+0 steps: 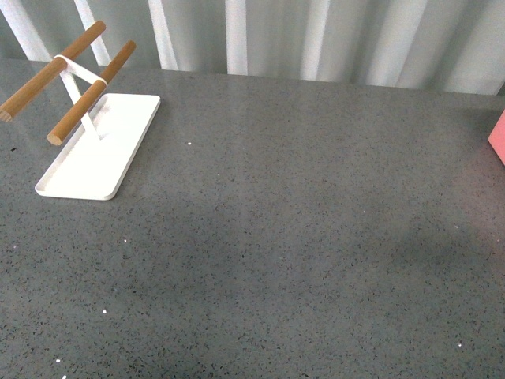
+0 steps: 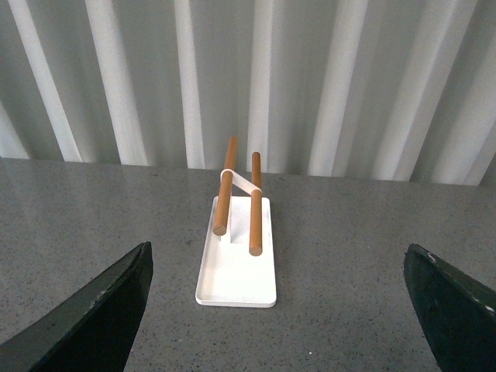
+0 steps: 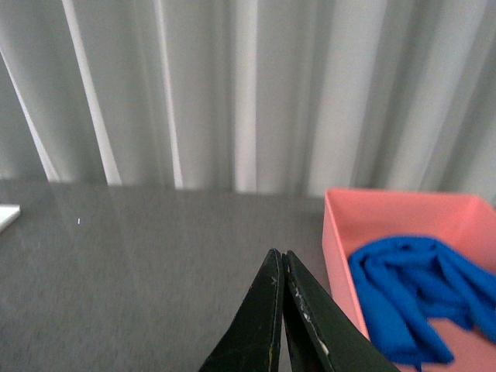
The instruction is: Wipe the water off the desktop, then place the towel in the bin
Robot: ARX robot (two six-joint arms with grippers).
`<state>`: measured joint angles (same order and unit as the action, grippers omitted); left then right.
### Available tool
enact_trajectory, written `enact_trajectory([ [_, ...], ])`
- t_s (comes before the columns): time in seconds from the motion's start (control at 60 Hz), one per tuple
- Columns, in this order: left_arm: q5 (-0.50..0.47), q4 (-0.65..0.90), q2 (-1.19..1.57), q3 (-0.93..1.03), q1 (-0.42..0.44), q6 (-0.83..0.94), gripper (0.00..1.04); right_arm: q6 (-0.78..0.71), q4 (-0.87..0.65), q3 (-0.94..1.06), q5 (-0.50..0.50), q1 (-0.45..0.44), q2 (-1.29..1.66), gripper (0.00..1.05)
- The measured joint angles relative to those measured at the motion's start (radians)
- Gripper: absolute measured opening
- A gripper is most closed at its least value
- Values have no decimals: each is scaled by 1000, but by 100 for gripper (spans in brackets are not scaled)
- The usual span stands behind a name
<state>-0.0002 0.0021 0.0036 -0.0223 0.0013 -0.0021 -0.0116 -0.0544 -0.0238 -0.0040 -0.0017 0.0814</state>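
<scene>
The blue towel (image 3: 418, 298) lies crumpled inside the salmon-pink bin (image 3: 339, 248) in the right wrist view. My right gripper (image 3: 280, 260) is shut with nothing in it, above the grey desktop (image 3: 139, 263) just beside the bin's wall. In the front view only a corner of the bin (image 1: 498, 136) shows at the right edge of the desktop (image 1: 276, 237), and neither arm appears there. My left gripper (image 2: 279, 291) hangs open over the desktop (image 2: 349, 294), its two dark fingers (image 2: 101, 310) wide apart and empty.
A white flat tray (image 1: 99, 150) with two wooden bars (image 1: 87, 95) on a white stand sits at the back left of the desktop; in the left wrist view the tray (image 2: 236, 271) lies straight ahead. A grey-white pleated curtain (image 1: 316, 35) hangs behind the table.
</scene>
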Motion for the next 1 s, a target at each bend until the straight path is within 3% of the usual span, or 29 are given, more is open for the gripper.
enact_trajectory([
  [0.284, 0, -1, 0, 0, 0, 0, 98, 1, 53, 0, 2, 0, -77, 3],
  [0.467, 0, -1, 0, 0, 0, 0, 98, 1, 53, 0, 2, 0, -77, 33],
  [0.65, 0, -2, 0, 0, 0, 0, 98, 1, 53, 0, 3, 0, -77, 78],
  [0.767, 0, -2, 0, 0, 0, 0, 98, 1, 53, 0, 3, 0, -77, 97],
  [1.001, 0, -2, 0, 0, 0, 0, 98, 2, 53, 0, 3, 0, -77, 98],
])
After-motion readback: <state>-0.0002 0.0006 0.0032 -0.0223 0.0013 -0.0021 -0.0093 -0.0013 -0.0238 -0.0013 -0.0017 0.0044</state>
